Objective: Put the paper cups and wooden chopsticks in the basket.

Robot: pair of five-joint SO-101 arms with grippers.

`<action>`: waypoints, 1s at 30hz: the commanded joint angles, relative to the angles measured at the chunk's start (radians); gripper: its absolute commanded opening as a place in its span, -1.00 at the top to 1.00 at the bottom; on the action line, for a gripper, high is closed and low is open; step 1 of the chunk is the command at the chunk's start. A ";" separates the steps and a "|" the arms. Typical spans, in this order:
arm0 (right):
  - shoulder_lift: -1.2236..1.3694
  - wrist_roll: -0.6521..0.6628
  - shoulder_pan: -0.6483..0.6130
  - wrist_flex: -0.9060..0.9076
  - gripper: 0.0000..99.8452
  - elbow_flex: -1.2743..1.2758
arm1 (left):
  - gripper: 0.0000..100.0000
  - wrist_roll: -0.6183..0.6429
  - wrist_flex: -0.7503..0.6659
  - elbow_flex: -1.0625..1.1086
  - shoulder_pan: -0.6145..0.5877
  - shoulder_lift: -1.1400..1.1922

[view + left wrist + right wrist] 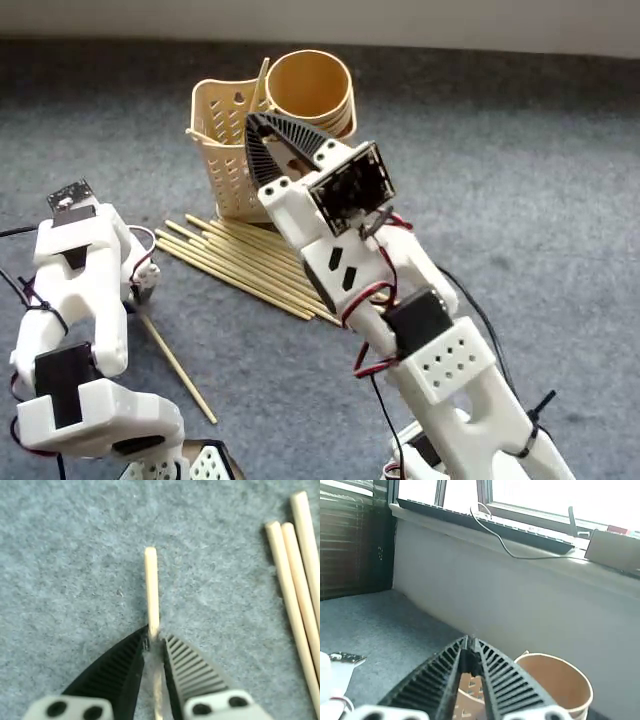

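One slotted basket is set on grey carpet, with stacked paper cups and one upright chopstick lodged in its top. The right gripper is held above it, jaws closed on nothing. A pile of chopsticks, too packed to count, is laid beside it. One lone chopstick is pinched by the left gripper.

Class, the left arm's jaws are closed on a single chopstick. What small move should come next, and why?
Probably lift it a little. The left gripper pinches the chopstick near one end. The chopstick seems to lie on the carpet, and the basket stands apart, with the right gripper shut above it.
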 commanded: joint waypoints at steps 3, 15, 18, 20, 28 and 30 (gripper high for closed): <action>-0.219 0.009 -0.012 0.102 0.99 0.173 | 0.99 0.006 0.011 -0.120 -0.002 -0.042; -0.595 0.005 -0.013 0.096 0.99 0.690 | 0.99 0.098 0.250 -0.472 0.018 -0.042; -0.670 0.005 -0.013 0.096 0.99 0.791 | 0.99 0.097 0.328 -0.575 0.015 -0.042; -0.722 0.009 -0.024 0.096 0.99 0.849 | 0.99 0.094 0.377 -0.651 0.015 -0.042; -0.932 0.011 -0.030 0.096 0.99 1.000 | 0.99 0.091 0.529 -1.024 0.018 -0.042; -0.967 0.011 -0.042 0.096 0.99 1.043 | 0.99 0.094 0.545 -1.109 0.019 -0.042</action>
